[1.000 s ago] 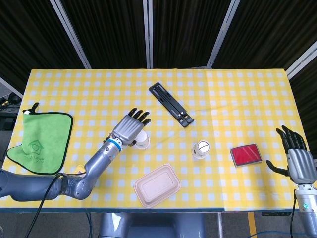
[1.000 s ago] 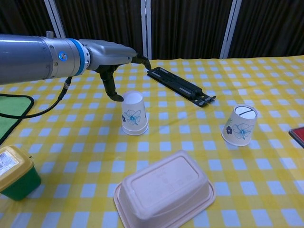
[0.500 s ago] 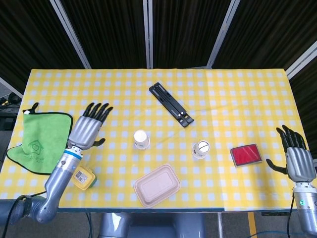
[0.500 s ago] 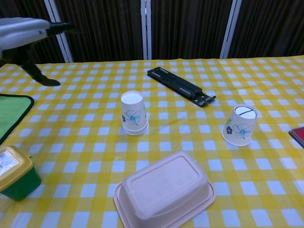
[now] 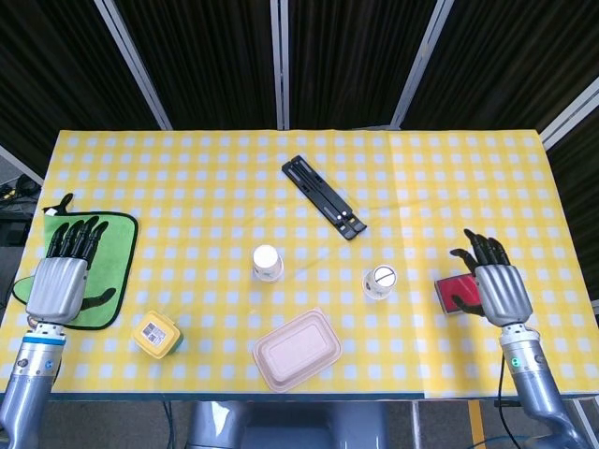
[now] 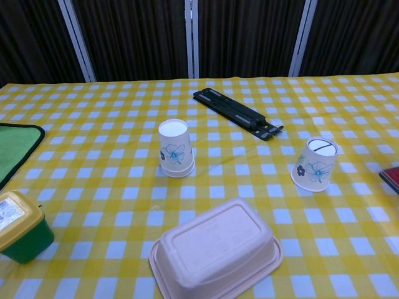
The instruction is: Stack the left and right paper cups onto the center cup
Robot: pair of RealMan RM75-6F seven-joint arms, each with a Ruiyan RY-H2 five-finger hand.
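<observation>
A: Left hand (image 5: 58,281) is spread wide and holding nothing, over the green cloth (image 5: 108,245), well left of the white flower-printed paper cups (image 5: 267,262).

B: Yep, the tilted paper cup (image 5: 379,282) sits nearer the right hand (image 5: 496,288), also splayed. Yellow-checked counter (image 5: 187,178), dark curtains (image 5: 356,56).

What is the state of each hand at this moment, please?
Left hand: open, fingers apart, holding nothing, over the green cloth.
Right hand: open, holding nothing, beside the red object.

Dark pleated curtain (image 5: 206,56), pale vertical poles (image 5: 278,61), yellow checked table (image 5: 449,168)
</observation>
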